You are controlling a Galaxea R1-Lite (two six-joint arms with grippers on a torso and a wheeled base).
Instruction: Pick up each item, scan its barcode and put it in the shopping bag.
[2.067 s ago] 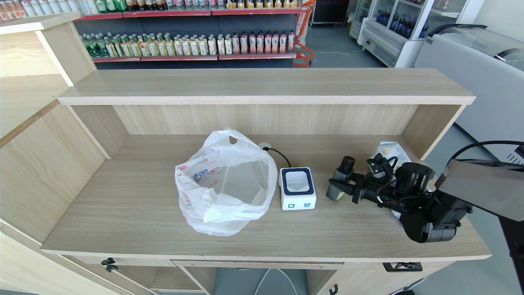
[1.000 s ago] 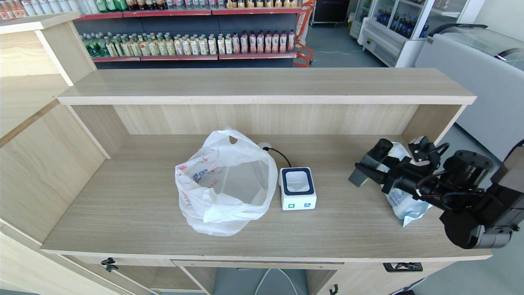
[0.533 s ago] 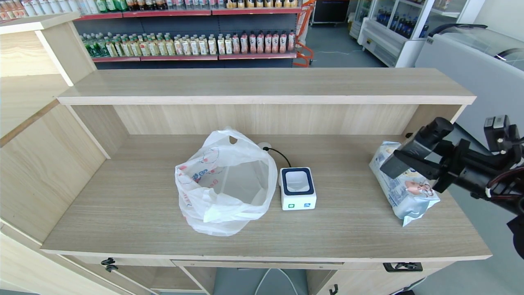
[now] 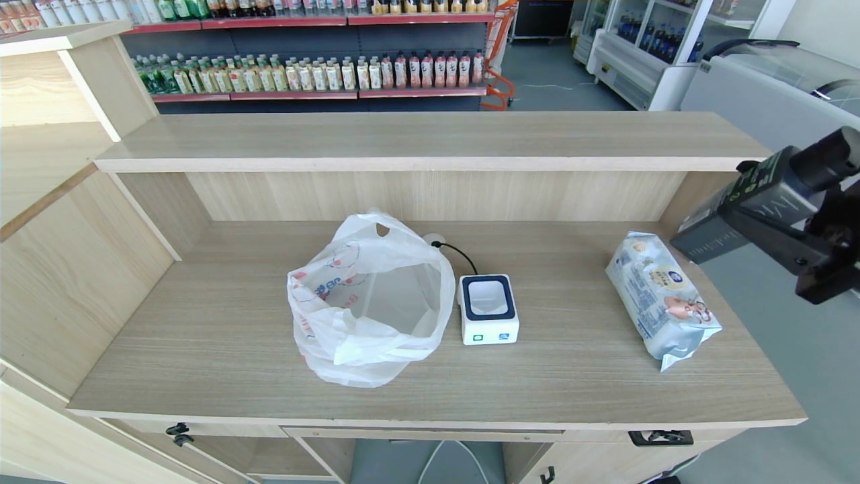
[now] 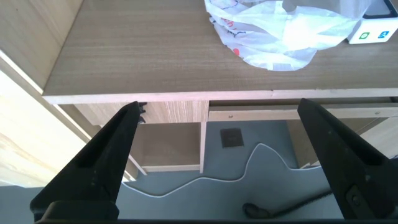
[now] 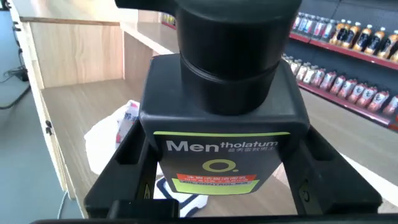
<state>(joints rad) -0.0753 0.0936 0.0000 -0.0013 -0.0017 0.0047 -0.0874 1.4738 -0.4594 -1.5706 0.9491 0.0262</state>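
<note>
The counter point(image 4: 578, 383) is a long wooden top with a raised back wall and a ledge above it.

The bag point(image 4: 369, 302) is the one container on it. It is white film with red and blue print and sits left of centre. Its mouth gapes upward and toward the robot, one handle loop stands at the back, and inside only its own white film shows. From the left wrist view the bag point(image 5: 280, 31) lies near the front edge of the counter point(image 5: 143, 56).

The pack point(image 4: 662, 296), a pale soft wrap, lies flat near the right end of the counter, well apart from the bag.

The scanner point(image 4: 488, 308) is a small white box with a dark-framed window facing up. It stands just beside the bag on its right, and a black cord runs from it behind the bag. The same scanner point(image 5: 373, 34) peeks past the bag in the left wrist view.

The tube point(image 4: 759, 202) is dark grey with a black cap. It is tilted, cap up and away, high at the right end of the counter, above the pack and apart from it. The right gripper point(image 4: 799, 242) is clamped on it, and in the right wrist view one finger presses each side of the tube point(image 6: 224, 124).

The left gripper point(image 5: 221, 124) hangs low before the counter's front edge, fingers wide apart with nothing between them.
</note>
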